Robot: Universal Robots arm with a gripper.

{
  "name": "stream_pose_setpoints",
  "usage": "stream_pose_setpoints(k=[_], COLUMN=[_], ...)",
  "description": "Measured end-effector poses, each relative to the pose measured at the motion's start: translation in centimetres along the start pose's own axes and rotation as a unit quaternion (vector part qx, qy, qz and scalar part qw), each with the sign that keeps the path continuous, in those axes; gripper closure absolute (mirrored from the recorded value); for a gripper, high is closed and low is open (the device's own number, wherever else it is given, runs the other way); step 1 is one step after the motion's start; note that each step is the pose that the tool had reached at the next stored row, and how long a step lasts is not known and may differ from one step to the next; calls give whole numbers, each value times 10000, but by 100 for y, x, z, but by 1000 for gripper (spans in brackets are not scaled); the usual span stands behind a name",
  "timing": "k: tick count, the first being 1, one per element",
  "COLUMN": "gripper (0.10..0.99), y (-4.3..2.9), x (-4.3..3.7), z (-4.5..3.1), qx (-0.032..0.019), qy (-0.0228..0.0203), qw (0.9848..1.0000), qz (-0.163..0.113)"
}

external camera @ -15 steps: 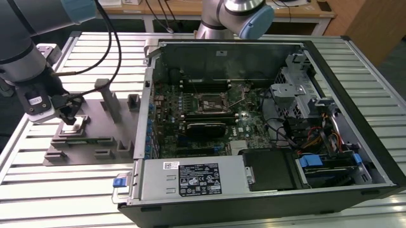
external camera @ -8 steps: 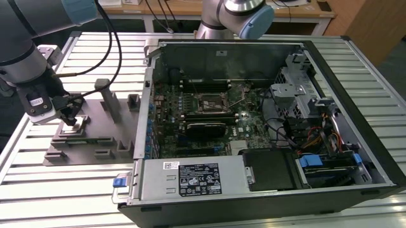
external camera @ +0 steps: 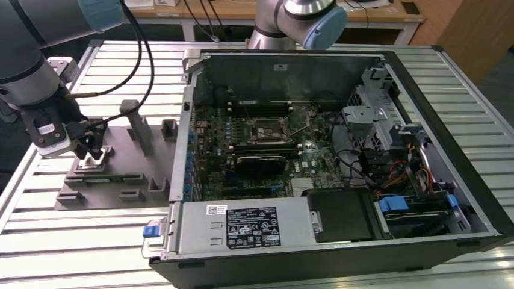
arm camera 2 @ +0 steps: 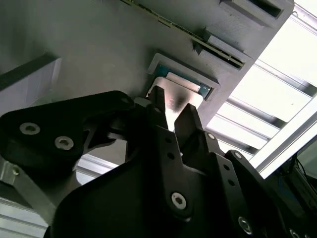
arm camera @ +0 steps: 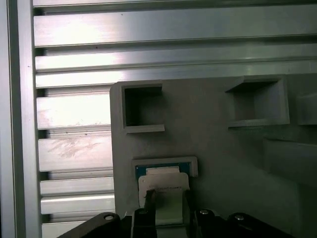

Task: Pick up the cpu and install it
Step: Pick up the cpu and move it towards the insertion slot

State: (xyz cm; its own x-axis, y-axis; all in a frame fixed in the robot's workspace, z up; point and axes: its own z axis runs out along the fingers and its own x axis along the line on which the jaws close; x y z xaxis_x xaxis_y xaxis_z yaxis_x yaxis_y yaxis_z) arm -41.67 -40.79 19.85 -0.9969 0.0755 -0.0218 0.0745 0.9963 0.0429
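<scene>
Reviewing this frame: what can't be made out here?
1. Near edge of the cpu: first wrist view, covered by the gripper.
2. How the cpu sits in the grey holder: exterior view, too small, gripper in front.
3. State of the motherboard socket: exterior view, too small.

- You see the gripper right over the cpu, possibly touching it.
- The cpu sits in a shallow recess of the grey holder plate.
- Two square pockets are set in the same plate, and the aluminium table slats run alongside it.
</scene>
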Motion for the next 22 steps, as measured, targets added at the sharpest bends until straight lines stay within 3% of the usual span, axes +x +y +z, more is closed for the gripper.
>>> stream_pose_setpoints(k=[5, 8, 10, 12, 13, 22], gripper=[561, 502, 384, 384, 322, 322], y=[0, 0, 0, 0, 0, -1], x=[0, 0, 0, 0, 0, 4], z=[0, 0, 1, 1, 2, 121], qx=[0, 0, 0, 0, 0, 0], qy=[0, 0, 0, 0, 0, 1], qw=[10000, 10000, 10000, 10000, 10000, 10000], qz=[0, 0, 0, 0, 0, -17])
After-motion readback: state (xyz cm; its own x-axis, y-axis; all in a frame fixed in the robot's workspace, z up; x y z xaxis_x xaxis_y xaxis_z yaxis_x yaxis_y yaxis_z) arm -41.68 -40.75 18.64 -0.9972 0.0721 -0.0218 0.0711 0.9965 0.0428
